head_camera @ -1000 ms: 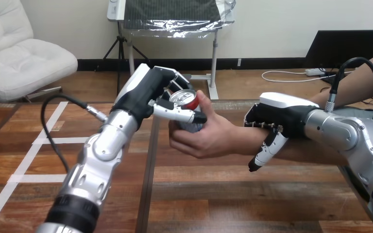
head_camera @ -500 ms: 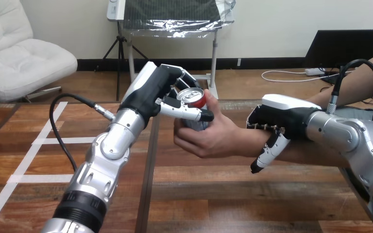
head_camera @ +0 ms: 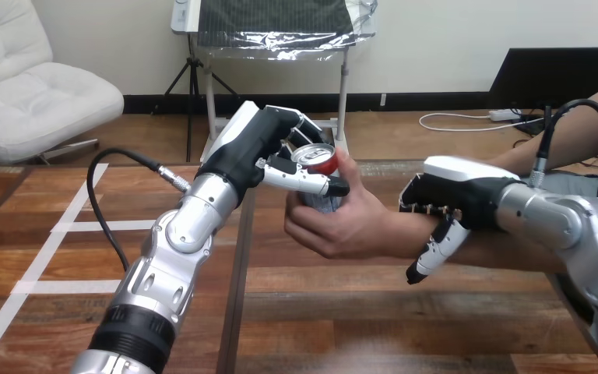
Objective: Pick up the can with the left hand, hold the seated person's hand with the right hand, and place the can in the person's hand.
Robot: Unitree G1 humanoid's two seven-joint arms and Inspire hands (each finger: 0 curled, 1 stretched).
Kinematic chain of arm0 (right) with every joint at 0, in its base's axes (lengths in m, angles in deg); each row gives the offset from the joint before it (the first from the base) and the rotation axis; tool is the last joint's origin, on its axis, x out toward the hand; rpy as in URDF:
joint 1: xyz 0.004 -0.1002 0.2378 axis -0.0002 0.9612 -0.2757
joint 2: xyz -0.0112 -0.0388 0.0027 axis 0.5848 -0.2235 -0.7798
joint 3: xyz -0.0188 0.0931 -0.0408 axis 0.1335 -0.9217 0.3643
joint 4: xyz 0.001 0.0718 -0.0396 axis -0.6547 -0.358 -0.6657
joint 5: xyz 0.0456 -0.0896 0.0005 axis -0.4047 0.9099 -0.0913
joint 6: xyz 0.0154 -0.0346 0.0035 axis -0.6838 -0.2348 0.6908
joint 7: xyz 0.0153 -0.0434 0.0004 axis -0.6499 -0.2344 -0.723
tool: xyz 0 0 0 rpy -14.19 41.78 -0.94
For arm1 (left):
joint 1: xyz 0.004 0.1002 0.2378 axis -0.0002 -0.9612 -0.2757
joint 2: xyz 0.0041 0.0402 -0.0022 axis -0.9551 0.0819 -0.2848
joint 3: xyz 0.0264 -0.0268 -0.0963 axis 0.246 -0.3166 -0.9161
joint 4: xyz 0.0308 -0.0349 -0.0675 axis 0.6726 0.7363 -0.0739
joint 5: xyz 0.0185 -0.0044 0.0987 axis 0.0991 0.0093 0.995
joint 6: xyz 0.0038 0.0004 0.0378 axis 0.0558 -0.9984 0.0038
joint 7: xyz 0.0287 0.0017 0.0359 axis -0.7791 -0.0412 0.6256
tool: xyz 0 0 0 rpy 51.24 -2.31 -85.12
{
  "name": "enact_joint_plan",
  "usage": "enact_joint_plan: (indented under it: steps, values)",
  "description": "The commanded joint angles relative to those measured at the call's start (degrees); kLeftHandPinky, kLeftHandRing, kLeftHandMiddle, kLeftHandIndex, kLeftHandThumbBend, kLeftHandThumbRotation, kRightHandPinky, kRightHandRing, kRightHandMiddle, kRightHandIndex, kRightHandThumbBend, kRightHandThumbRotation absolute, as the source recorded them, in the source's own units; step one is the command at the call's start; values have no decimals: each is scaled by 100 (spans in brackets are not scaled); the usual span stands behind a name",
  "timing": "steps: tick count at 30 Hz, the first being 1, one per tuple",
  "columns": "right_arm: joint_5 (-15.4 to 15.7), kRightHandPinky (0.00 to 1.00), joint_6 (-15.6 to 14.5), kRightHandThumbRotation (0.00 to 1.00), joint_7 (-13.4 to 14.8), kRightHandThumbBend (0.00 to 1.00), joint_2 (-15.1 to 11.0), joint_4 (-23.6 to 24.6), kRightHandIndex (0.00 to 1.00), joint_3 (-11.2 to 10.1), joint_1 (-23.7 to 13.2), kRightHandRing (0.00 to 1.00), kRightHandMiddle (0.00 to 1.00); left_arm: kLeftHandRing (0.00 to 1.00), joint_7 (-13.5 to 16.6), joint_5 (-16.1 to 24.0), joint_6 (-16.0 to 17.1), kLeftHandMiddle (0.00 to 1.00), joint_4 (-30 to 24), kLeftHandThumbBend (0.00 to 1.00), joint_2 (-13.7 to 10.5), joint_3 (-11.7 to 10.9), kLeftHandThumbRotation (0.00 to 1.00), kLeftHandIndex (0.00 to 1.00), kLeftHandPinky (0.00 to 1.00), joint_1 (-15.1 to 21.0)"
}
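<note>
Over the wooden table [head_camera: 358, 312], your left hand [head_camera: 258, 144] clasps the can [head_camera: 318, 159], which is already in the person's hand [head_camera: 342, 226]. Your right hand [head_camera: 455, 199] lies over the person's wrist [head_camera: 401, 234], grip unclear. Only letting go remains.

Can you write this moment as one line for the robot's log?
stage: handover | left robot hand: curled round can | can: also in person's hand | right robot hand: curled over person's wrist | release: not yet

Left robot hand [head_camera: 258, 149] raised, curled round can [head_camera: 319, 161]; right robot hand [head_camera: 453, 199] palm-down over person's wrist [head_camera: 395, 235].
</note>
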Motion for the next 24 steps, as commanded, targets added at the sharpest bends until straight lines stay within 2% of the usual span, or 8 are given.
enact_joint_plan:
  steps: [1,2,7,10,11,18,24]
  values:
    - [-312,49,32,32,-127,81,46,283,65,-188,253,55,62,65,-196,-164,-44,68,-569,86,341,222,31,68,54,-32]
    - [-323,49,44,37,-136,84,26,313,68,-197,276,56,64,69,-203,-174,-77,71,-640,85,337,212,37,71,58,-80]
    - [-395,50,9,48,-248,89,-69,518,74,-258,396,59,68,74,-183,-201,-183,75,-1025,83,298,179,48,76,64,-353]
    - [-433,54,4,53,-298,92,-125,633,76,-304,475,63,72,76,-142,-214,-177,77,-1216,81,267,166,56,77,67,-522]
    - [-443,57,-1,56,-313,95,-143,668,78,-316,499,66,74,77,-130,-213,-173,78,-1269,80,253,166,61,78,69,-571]
    - [-552,66,-110,62,-446,98,-233,921,82,-454,682,75,80,78,-62,-292,-78,80,-1622,80,199,106,76,78,69,-947]
    - [-715,68,-168,64,-518,100,-300,1222,83,-626,899,79,82,78,-20,-332,-101,80,-2041,81,139,60,83,77,68,-1334]
